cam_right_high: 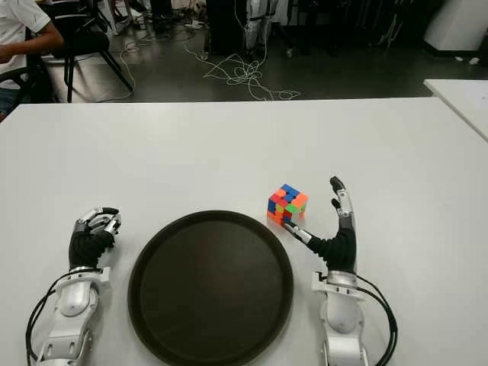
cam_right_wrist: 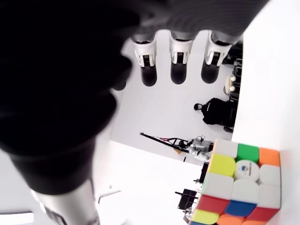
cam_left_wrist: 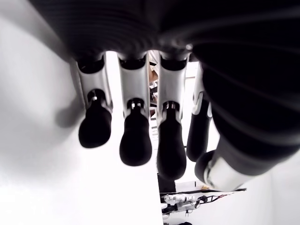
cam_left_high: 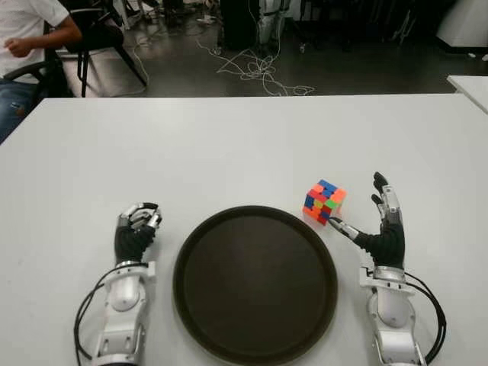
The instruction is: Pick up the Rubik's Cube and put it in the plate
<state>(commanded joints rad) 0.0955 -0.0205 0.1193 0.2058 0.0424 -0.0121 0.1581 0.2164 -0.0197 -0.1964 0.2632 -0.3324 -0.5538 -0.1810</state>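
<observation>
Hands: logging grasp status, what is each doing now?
Left hand: curled shut, holding nothing.
Right hand: open beside the Rubik's Cube, holding nothing.

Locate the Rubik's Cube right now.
The Rubik's Cube sits on the white table, just past the dark plate's far-right rim, beside the open right hand.

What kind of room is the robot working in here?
Probably a robotics lab or workshop: loose cables lie on the dark floor beyond the white table, equipment stands at the back, and a person sits on a chair nearby.
</observation>
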